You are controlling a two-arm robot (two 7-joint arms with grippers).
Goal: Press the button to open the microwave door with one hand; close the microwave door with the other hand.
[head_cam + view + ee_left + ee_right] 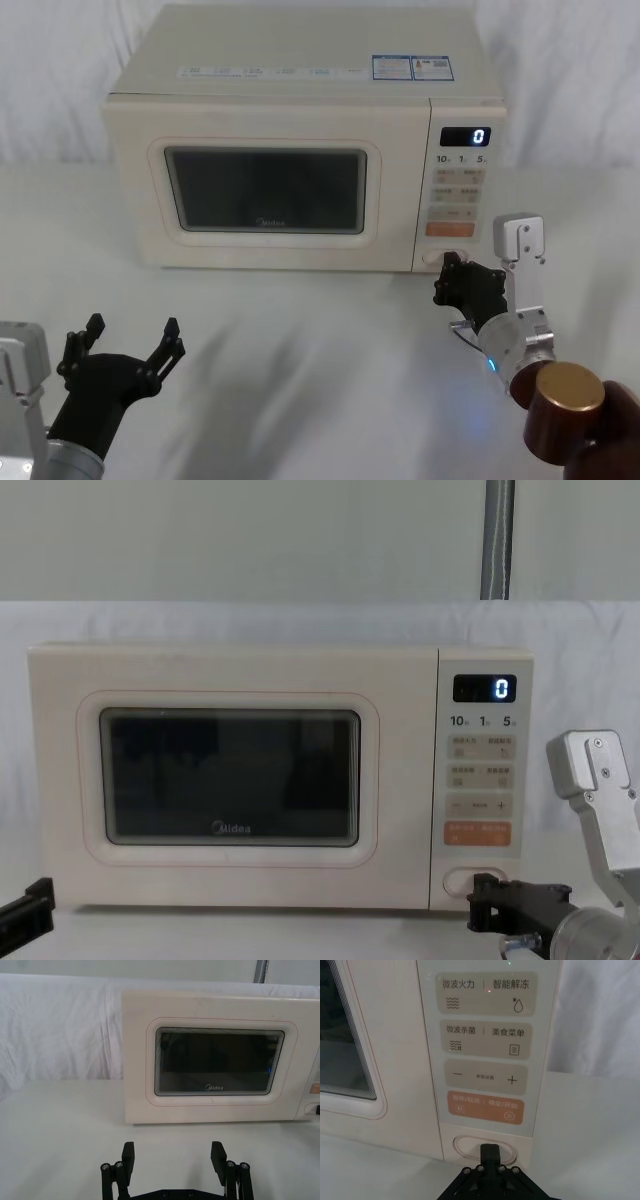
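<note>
The cream microwave stands at the back of the table with the microwave door [130,190] [220,1102] [230,855] flush with its front, dark window and "Midea" logo facing me. The button [436,257] [467,1147] [460,878] is the wide pill at the bottom of the control panel. My right gripper [452,265] [490,1151] [485,890] is shut, its joined fingertips right at the button's middle. My left gripper [133,332] [172,1152] hangs open and holds nothing, low at the front left, well short of the door.
Above the button are an orange key [485,1107], beige keys and a display [465,136] showing 0. A white cloth covers the table [320,380] and the backdrop. A grey pole [497,540] rises behind the microwave.
</note>
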